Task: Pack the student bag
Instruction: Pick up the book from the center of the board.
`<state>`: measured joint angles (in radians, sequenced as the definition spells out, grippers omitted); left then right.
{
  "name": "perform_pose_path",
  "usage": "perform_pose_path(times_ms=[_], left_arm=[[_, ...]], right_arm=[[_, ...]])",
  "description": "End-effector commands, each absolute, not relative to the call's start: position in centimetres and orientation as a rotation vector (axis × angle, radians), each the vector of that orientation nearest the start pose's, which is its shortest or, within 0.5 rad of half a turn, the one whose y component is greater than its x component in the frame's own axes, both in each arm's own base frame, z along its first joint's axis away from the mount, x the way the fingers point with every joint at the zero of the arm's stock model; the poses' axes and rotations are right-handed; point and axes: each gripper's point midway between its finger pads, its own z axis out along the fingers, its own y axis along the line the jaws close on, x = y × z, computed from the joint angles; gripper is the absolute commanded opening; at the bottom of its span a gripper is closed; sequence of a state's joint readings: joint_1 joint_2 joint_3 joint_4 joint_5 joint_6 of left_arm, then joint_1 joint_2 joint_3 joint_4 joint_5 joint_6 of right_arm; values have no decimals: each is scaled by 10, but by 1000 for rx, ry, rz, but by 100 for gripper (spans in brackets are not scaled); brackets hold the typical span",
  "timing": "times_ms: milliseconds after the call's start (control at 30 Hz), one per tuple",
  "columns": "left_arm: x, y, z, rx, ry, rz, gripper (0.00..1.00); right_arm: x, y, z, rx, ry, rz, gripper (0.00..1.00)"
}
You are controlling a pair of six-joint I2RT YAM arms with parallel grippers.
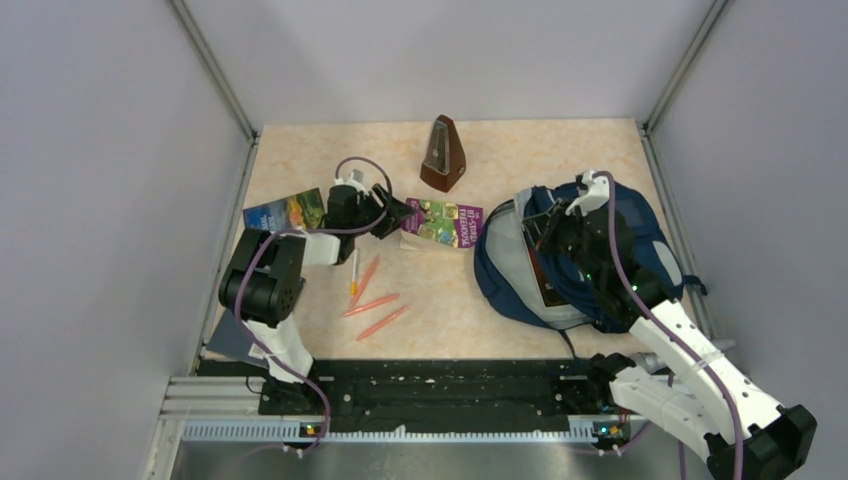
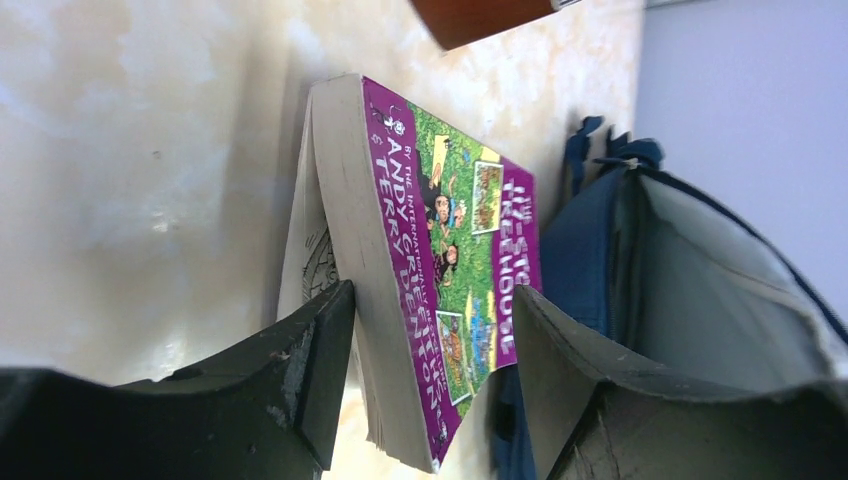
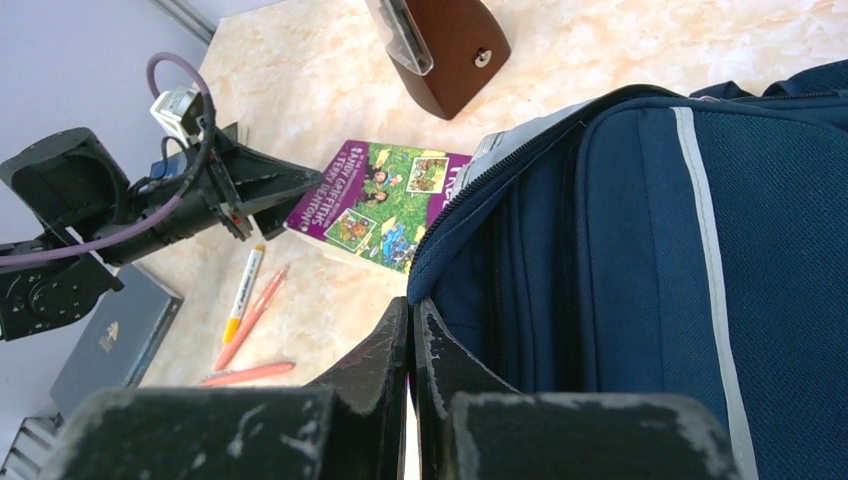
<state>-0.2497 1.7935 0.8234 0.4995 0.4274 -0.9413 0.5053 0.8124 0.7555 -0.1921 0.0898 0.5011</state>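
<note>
The student bag [image 1: 640, 262] lies open at the right of the table, navy with grey lining; it also fills the right of the right wrist view [image 3: 640, 250]. My right gripper [image 1: 547, 226] [image 3: 411, 305] is shut, pinching the bag's fabric rim at its left opening edge. A dark object [image 1: 548, 285] lies in the opening. My left gripper [image 1: 400, 213] [image 2: 432, 300] is open, its jaws standing either side of the near end of a purple and green paperback book [image 1: 447, 223] [image 2: 440, 250], which is tilted up off the table beside the bag.
A brown metronome [image 1: 442, 155] stands behind the book. Three orange pens [image 1: 372, 303] and a yellow-tipped marker [image 1: 354, 272] lie mid-table. A blue-green book [image 1: 285, 210] lies at the left, and a grey-blue notebook [image 1: 235, 338] at the near left. Walls enclose three sides.
</note>
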Motion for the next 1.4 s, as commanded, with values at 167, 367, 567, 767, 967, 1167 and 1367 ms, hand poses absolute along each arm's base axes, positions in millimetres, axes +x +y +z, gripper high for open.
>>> perform_pose_path(times_ms=[167, 367, 567, 767, 967, 1167, 1367], left_arm=[[411, -255, 129, -383, 1969, -1475, 63], [414, -257, 98, -395, 2103, -1352, 63], [415, -259, 87, -397, 2140, -1313, 58], [413, -256, 70, -401, 2204, -1247, 50], [407, -255, 80, -341, 2187, -1248, 11], [399, -257, 138, -213, 2008, -1319, 0], [379, -253, 215, -8, 1858, -1298, 0]], right_arm=[[283, 163, 310, 76, 1690, 715, 0], [281, 160, 314, 80, 1680, 706, 0], [282, 161, 314, 80, 1681, 712, 0], [282, 162, 313, 80, 1684, 713, 0], [281, 162, 314, 80, 1682, 716, 0], [280, 160, 314, 85, 1680, 714, 0], [278, 158, 325, 79, 1660, 709, 0]])
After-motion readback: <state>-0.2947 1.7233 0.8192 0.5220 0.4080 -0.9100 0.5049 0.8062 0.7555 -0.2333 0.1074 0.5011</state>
